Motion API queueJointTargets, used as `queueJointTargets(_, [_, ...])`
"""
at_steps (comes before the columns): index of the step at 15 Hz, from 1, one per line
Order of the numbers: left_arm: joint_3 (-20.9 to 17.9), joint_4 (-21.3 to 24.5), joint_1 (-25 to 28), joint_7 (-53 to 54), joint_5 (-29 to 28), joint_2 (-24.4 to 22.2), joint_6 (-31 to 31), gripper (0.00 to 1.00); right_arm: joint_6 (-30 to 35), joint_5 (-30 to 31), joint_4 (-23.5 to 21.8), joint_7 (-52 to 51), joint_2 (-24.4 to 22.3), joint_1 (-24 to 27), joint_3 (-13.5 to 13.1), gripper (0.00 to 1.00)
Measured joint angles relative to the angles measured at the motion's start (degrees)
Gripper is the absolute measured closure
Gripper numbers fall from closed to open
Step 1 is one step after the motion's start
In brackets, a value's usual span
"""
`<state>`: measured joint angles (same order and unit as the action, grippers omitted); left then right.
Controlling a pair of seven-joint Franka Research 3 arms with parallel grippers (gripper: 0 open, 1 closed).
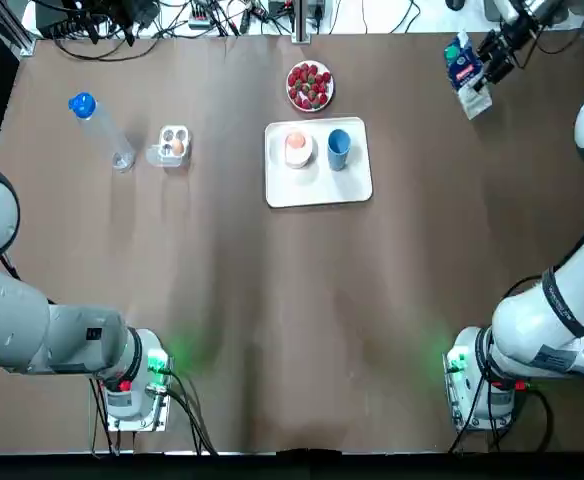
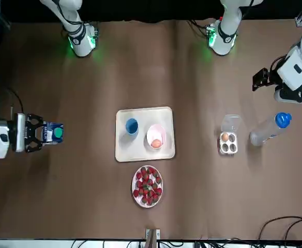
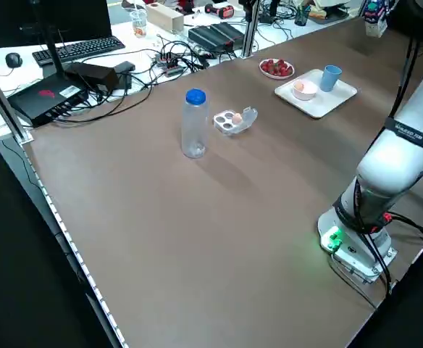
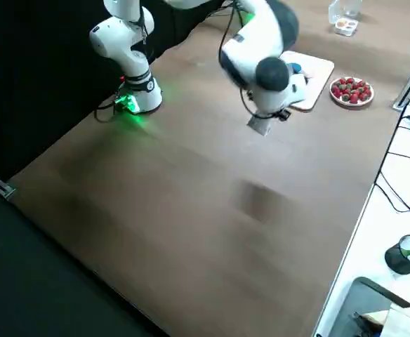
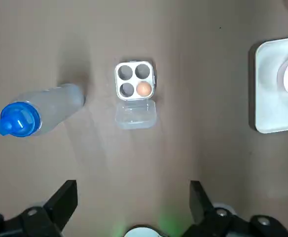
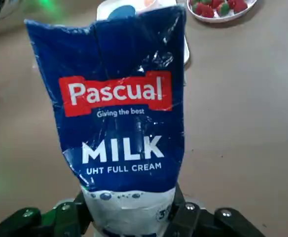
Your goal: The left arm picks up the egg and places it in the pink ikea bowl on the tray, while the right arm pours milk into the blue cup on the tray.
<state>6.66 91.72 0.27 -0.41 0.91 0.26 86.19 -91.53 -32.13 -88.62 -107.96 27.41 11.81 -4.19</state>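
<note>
The right gripper (image 2: pixel 37 133) hangs over the table's far right corner, its fingers clamped on the milk carton (image 6: pixel 119 113). The blue cup (image 1: pixel 339 147) stands well apart toward the table's middle, on the tray's (image 1: pixel 317 192) right half. Beside it, the pink bowl (image 1: pixel 298 152) holds an egg (image 1: pixel 296 141). The left gripper (image 5: pixel 131 190) hovers with fingers wide over the left side.

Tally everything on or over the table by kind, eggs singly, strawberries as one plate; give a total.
Pink bowl: 1
Blue cup: 1
Tray: 1
Egg carton: 1
Eggs: 2, one in the bowl, one in the carton
Strawberry plate: 1
Water bottle: 1
Milk pack: 1, in the right gripper jaws
Total: 9
</note>
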Motion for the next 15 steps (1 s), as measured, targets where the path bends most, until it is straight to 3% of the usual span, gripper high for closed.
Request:
queueJointTargets(6, [-0.09,-0.06,0.04,0.0,0.0,0.0,0.0,0.0,5.29,-11.93,-0.83,-11.68,7.72,8.88,0.02,0.38])
queueJointTargets(15, [-0.1,-0.15,0.06,0.0,0.0,-0.01,0.0,0.0,9.54,-21.16,-1.01,-21.32,17.98,15.14,0.07,0.37])
